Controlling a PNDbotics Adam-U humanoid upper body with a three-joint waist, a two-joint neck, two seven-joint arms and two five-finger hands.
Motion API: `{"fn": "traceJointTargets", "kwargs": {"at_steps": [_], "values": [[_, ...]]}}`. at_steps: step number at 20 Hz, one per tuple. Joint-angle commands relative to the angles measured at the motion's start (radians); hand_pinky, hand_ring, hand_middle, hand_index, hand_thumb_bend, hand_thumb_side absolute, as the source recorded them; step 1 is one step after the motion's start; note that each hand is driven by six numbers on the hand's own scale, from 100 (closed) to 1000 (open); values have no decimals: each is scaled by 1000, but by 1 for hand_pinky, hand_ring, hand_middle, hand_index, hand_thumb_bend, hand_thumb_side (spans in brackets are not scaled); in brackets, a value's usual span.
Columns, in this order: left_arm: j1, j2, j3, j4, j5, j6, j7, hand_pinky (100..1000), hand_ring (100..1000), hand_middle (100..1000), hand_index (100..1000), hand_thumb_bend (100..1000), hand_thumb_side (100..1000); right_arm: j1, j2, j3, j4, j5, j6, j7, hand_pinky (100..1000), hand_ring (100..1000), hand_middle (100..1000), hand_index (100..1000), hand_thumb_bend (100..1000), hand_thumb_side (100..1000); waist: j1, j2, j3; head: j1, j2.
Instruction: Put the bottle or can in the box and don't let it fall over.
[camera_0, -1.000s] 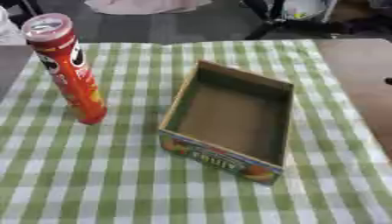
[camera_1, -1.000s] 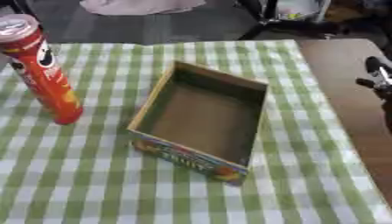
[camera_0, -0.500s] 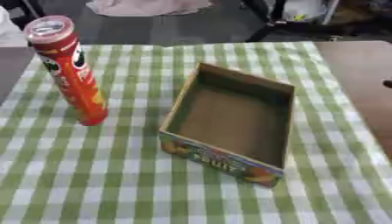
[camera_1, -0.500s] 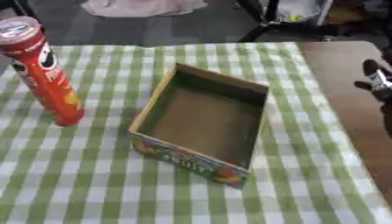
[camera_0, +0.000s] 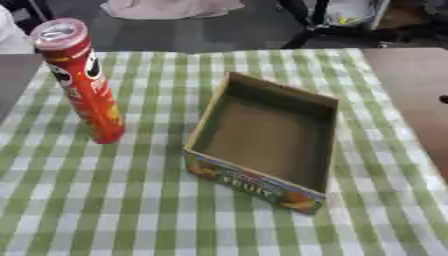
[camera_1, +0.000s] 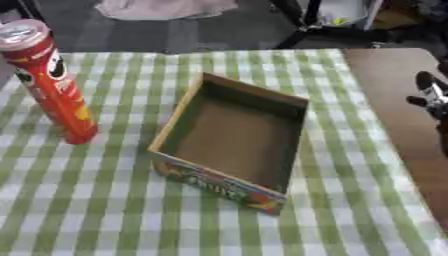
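While the can (camera_0: 80, 80) stands upright left of the empty box (camera_0: 262, 142), untouched, the right hand (camera_1: 431, 92) shows only at the edge, fingers unreadable; tall and narrow, it may topple if nudged high.

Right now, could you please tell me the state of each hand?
Left hand: not in view.
Right hand: at the right edge, holding nothing; fingers cannot be told.
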Motion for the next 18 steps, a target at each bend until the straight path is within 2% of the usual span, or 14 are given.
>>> {"fn": "traceJointTargets", "kwargs": {"at_steps": [1,9,18], "values": [[-27,28,-1,18,10,10,0,1000,753,987,914,356,739,-6,-20,-4,-15,9,4,-3,697,1000,1000,904,375,279,2,-20,-2,3,-11],[-95,0,-16,92,47,29,-6,1000,761,992,910,374,760,-7,-16,-1,-15,8,8,-3,697,1000,1000,903,372,280,1,-21,-2,2,-11],[-157,-21,-38,166,33,33,-29,1000,773,1000,916,369,758,-8,-11,2,-14,10,11,-1,697,1000,1000,903,370,281,0,-22,-5,5,-12]]}}
